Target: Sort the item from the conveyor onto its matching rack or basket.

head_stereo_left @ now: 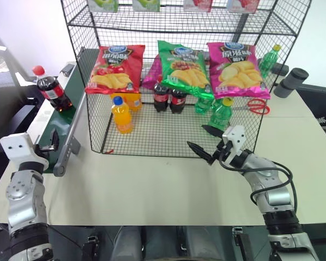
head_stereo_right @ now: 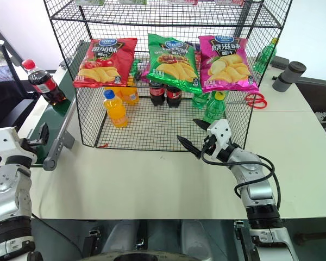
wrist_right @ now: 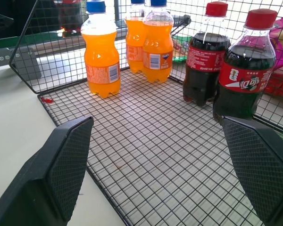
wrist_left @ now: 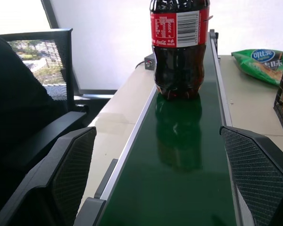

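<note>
Left eye view has the small red-capped plastic cola bottle [head_stereo_left: 50, 88] standing unsorted on the dark green conveyor belt [head_stereo_left: 54, 130], left wrist view shows the left gripper [wrist_left: 165, 183] spread before it, and right wrist view shows the right gripper [wrist_right: 165, 174] spread, empty, at the black wire-mesh rack [wrist_right: 146, 155], so judging by this everything remains.

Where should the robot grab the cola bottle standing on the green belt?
Probably around the middle, on the red label. The cola bottle stands upright on the conveyor, so the body makes a round, straight-sided target. The left claw is open, level and lined up along the belt, so coming straight along it from the rounded end should put one finger on each side.
</note>
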Controlling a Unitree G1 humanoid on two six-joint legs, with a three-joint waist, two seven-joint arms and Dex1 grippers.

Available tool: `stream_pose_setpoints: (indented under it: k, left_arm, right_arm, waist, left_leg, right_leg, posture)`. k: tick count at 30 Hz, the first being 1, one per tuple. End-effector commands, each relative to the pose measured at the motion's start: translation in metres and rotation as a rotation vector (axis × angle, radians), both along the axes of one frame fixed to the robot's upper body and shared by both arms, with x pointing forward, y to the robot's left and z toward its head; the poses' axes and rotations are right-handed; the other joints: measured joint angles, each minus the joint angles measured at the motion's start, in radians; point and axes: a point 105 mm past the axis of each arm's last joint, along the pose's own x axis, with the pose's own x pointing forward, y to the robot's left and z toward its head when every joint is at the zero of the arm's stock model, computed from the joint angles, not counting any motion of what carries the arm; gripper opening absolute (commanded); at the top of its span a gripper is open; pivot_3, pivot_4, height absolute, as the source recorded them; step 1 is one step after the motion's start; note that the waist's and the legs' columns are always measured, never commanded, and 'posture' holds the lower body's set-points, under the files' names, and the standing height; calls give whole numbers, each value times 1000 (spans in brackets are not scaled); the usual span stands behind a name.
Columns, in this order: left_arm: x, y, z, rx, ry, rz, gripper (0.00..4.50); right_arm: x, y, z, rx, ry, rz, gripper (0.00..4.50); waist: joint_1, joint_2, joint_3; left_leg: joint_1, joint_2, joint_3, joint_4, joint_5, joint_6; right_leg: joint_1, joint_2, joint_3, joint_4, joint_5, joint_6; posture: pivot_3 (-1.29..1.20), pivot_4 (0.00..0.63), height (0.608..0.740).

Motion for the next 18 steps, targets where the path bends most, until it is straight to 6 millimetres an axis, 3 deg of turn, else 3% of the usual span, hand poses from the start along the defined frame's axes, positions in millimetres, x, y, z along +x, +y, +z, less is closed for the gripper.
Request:
stream_pose_setpoints:
  k: [1,18]
  left_arm:
    - [2,-1,14,43,-42,-12,4500]
    - [4,3,12,34,-45,-4,4500]
  right_arm:
    - [-1,0,6,9,-38,7,4462]
    - [-2,4,8,11,-37,15,4462]
  waist:
    - [0,0,0]
    - [0,0,0]
  left_leg:
    - [0,0,0,0,0,0]
    - [0,0,0,0,0,0]
  right_leg:
    - [0,0,0,0,0,0]
    - [0,0,0,0,0,0]
  posture:
    - [0,150,740]
    - [0,150,740]
